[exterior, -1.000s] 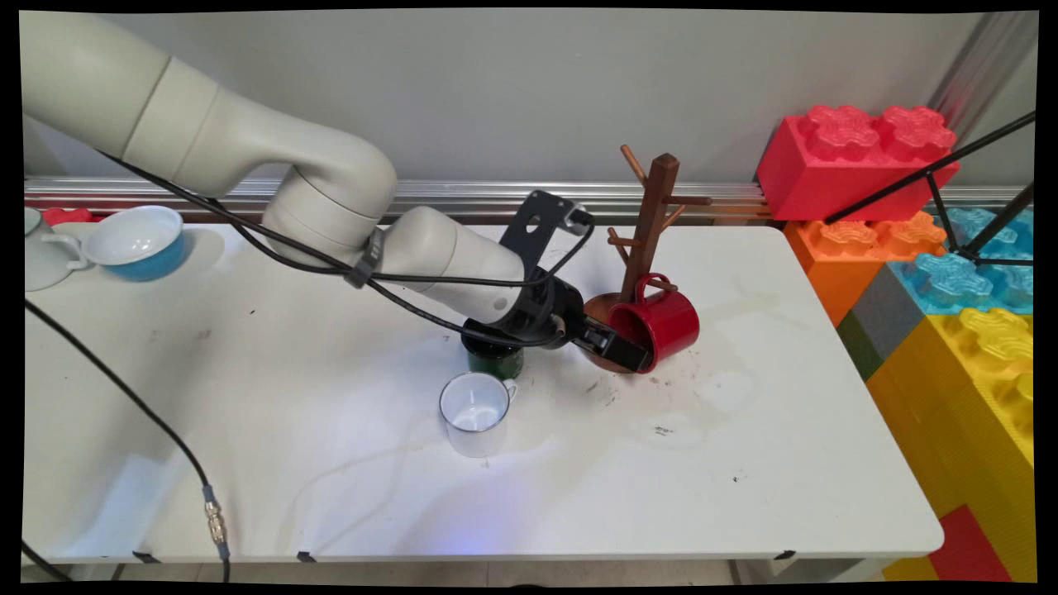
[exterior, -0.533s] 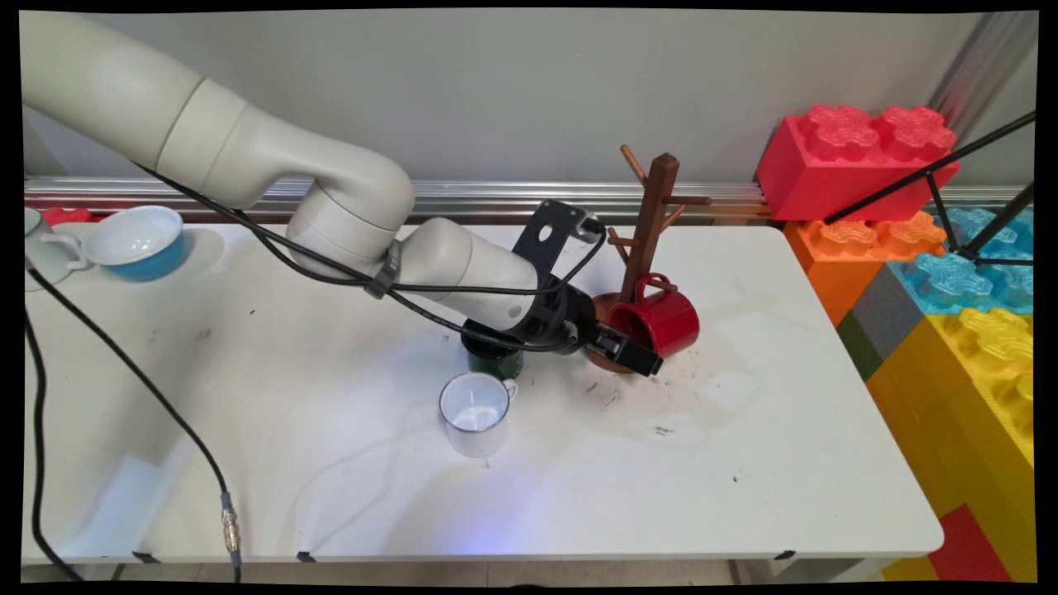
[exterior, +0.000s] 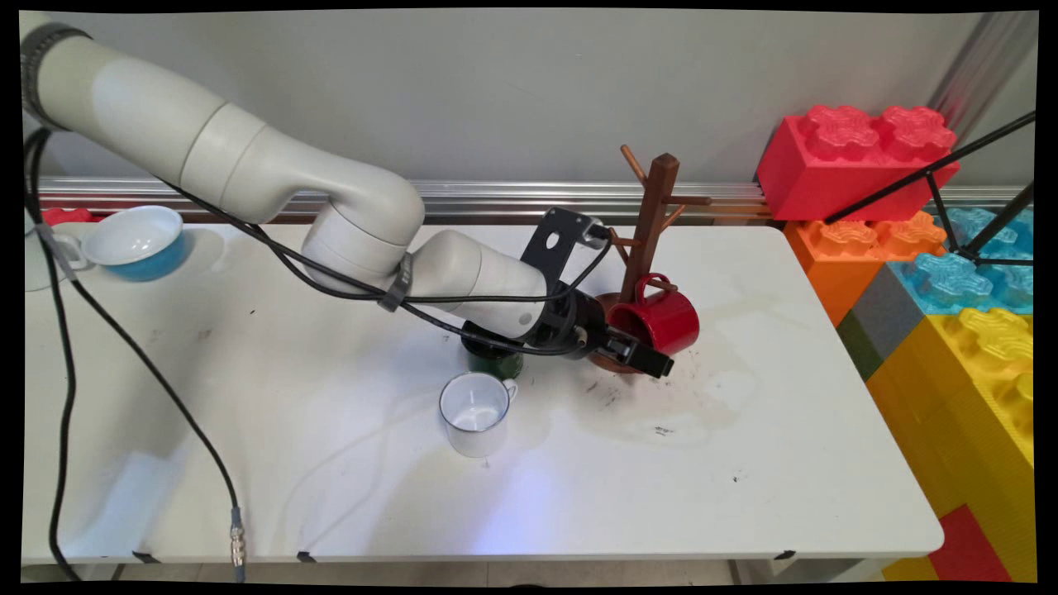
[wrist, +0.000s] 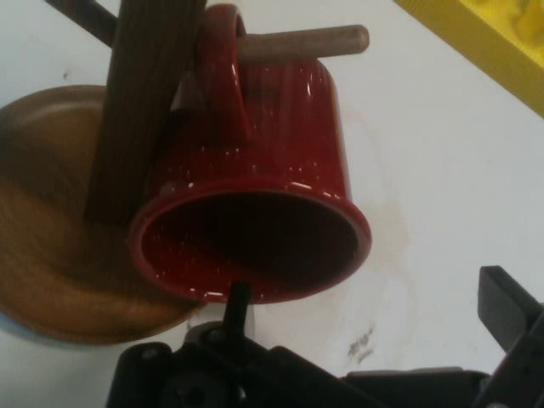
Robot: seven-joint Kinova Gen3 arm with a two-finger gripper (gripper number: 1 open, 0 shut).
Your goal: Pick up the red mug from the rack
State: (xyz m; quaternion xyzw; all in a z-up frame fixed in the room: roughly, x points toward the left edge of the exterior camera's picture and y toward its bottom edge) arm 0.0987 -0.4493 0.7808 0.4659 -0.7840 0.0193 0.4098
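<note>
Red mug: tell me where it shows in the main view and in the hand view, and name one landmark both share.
Main view: red mug right of centre, hanging by its handle on the wooden mug tree.
Hand view: red mug fills the centre, mouth toward the camera.
Shared landmark: the mug tree, its peg through the handle.

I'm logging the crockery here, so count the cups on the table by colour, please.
Red mug, hanging on the wooden mug tree: 1
Green mug: 1
White mugs: 2
Blue cups: 0
Total: 4
</note>
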